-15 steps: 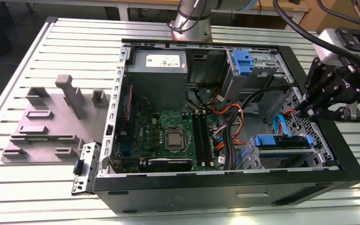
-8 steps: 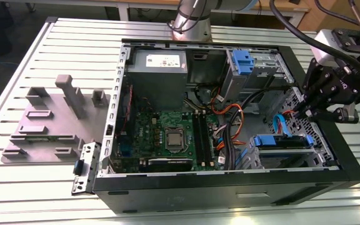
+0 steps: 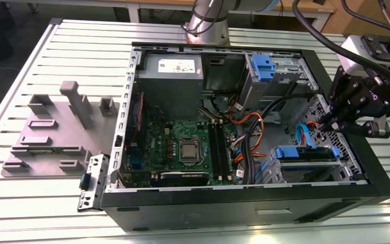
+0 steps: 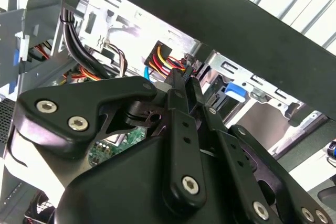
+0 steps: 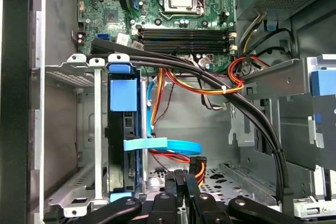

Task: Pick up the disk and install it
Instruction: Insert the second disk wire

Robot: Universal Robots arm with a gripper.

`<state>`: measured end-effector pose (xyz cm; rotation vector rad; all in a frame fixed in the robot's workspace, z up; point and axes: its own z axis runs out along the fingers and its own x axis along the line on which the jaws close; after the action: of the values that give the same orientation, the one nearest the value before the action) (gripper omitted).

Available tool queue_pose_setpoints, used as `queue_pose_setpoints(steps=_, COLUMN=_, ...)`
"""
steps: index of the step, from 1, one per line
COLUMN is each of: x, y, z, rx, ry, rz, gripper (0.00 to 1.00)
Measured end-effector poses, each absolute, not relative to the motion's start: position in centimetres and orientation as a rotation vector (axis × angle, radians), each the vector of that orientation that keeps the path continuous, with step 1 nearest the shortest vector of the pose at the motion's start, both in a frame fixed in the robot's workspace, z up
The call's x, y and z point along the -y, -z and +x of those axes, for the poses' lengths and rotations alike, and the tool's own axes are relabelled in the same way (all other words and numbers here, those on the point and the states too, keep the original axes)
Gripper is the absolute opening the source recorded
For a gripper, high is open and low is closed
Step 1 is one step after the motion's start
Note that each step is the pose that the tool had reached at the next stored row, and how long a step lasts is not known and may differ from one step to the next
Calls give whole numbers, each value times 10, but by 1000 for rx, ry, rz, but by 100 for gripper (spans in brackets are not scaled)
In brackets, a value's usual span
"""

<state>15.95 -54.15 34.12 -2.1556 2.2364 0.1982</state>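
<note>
Gripper point(image 3: 330, 122) hangs over the computer case point(image 3: 357, 152), at the case wall on the exterior view's right, with its fingertips just inside the opening. From what I see in both wrist views, the gripper point(image 5: 182, 179) point(image 4: 185, 80) has its 2 fingers point(image 5: 177, 182) nearly closed, most likely on a thin thing between them. The disk point(image 3: 304, 152) is not in its hold: it sits in the metal cage point(image 3: 276, 173) in the corner of the case nearest the gripper, with its blue bracket showing along the top edge. In the first wrist view I see the disk point(image 5: 124, 98) edge-on between the cage's point(image 5: 79, 72) grey walls, and a flat blue cable point(image 5: 168, 144) curves away from its side toward the case floor. A thick black cable bundle point(image 5: 210, 77) crosses the case interior between the cage and the motherboard point(image 5: 178, 3). Deeper in the case, at the far end from the gripper, I see the grey power supply box point(image 3: 171, 76) with its small white label. Outside the case, on the slatted table point(image 3: 79, 46) at the exterior view's left, a grey fixture tray point(image 3: 53, 132) lies well apart from the gripper.
</note>
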Motion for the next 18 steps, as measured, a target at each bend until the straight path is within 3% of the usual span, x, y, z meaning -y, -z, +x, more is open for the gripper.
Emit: queue_pose_setpoints(steps=18, x=556, y=-341, z=159, rx=-2236, ry=-198, rz=-2156, gripper=19)
